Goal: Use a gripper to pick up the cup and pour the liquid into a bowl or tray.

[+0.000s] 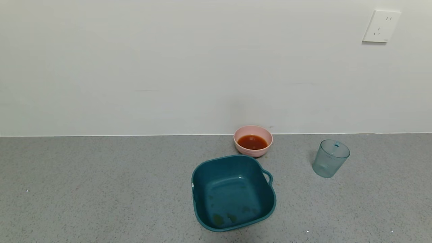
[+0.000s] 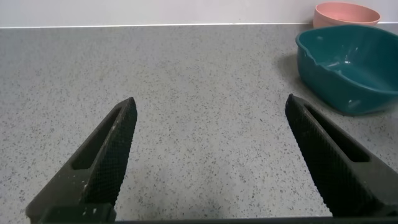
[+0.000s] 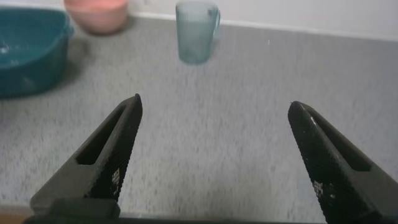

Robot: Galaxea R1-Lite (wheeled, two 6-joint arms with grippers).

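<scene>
We see the right gripper [image 3: 214, 155] spread wide over the grey counter [image 1: 101, 189], holding nothing; the cup [image 3: 196, 31] stands upright ahead of it, well apart, apparently empty. Beyond, off to one side, the pink bowl [image 1: 253, 141] holds the liquid [image 1: 252, 142], just beside the teal tub [image 1: 233, 192]. The left gripper [image 2: 211, 155] is also spread, grasping nothing.

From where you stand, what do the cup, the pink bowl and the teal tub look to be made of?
The cup looks like translucent, pale blue-green plastic: the counter shows through it. The bowl seems glossy pink plastic or melamine; its smooth sides leave that open. The tub looks like moulded teal plastic with a slight sheen.
</scene>
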